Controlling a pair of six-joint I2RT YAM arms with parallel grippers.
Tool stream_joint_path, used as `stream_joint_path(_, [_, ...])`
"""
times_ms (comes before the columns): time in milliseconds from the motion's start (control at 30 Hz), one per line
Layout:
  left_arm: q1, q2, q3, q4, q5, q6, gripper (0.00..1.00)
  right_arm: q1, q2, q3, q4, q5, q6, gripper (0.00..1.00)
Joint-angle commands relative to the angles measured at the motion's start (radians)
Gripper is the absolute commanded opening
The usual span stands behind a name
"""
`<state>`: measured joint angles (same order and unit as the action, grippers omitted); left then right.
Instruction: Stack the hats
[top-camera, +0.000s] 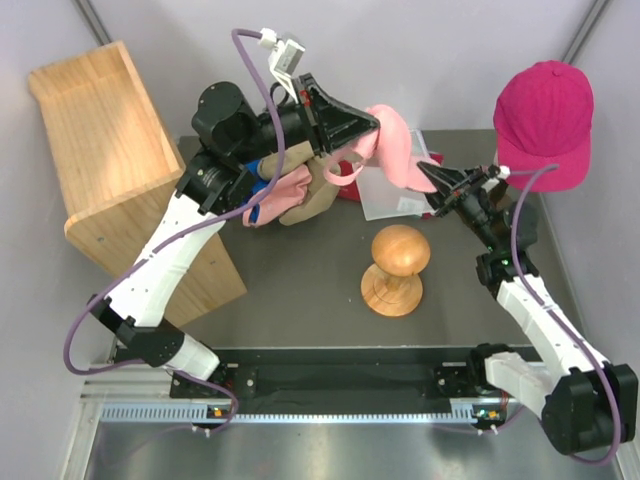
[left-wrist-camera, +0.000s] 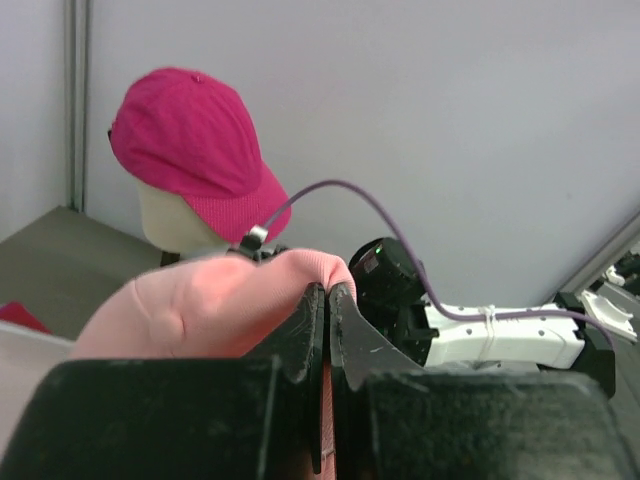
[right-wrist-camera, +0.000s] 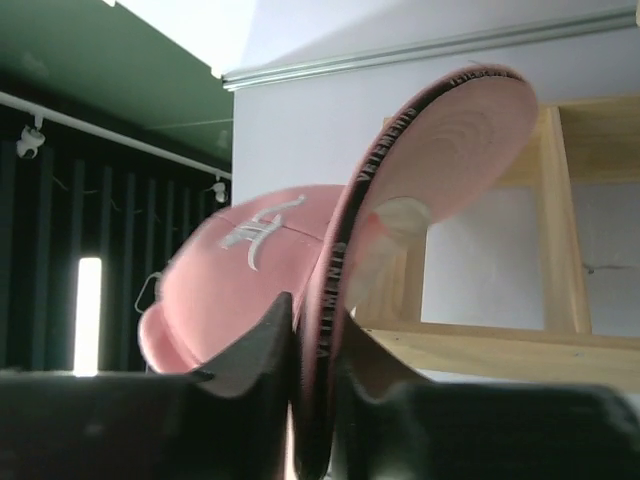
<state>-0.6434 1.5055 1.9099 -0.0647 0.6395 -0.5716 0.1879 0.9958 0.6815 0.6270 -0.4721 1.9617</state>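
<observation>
Both grippers hold the light pink hat (top-camera: 398, 148) above the table's far middle. My left gripper (top-camera: 372, 124) is shut on its crown fabric (left-wrist-camera: 215, 305). My right gripper (top-camera: 428, 172) is shut on its brim edge (right-wrist-camera: 350, 290), which carries pale lettering on a black band. The magenta hat (top-camera: 545, 118) sits on the cream mannequin head (left-wrist-camera: 175, 222) at the far right. A pile with a tan hat (top-camera: 305, 195), a pink one (top-camera: 283, 192) and a blue one (top-camera: 262, 176) lies under my left arm. The black and dark green hats are hidden.
A round wooden knob stand (top-camera: 397, 268) stands mid-table. A wooden shelf box (top-camera: 110, 160) stands at the left. A clear sheet with a label (top-camera: 392, 203) lies below the held hat, beside a red patch (top-camera: 349, 190).
</observation>
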Motion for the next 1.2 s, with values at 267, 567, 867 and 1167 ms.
stream_joint_path(267, [0.054,-0.091,0.003,-0.368,-0.076,0.187,0.74,-0.013,-0.271,-0.131,-0.088,0.064,-0.193,0.0])
stream_joint_path(567, [0.165,-0.281,-0.233,-0.376,-0.373,0.257,0.99,-0.038,-0.466,-0.206,-0.32,0.069,-0.271,0.0])
stream_joint_path(867, [0.156,-0.219,-0.344,-0.221,-0.238,0.127,0.99,-0.111,-0.617,-0.24,-0.475,0.073,-0.402,0.0])
stream_joint_path(1167, [0.012,-0.102,-0.327,-0.231,-0.276,0.165,0.99,-0.148,-0.809,-0.304,-0.694,0.105,-0.435,0.0])
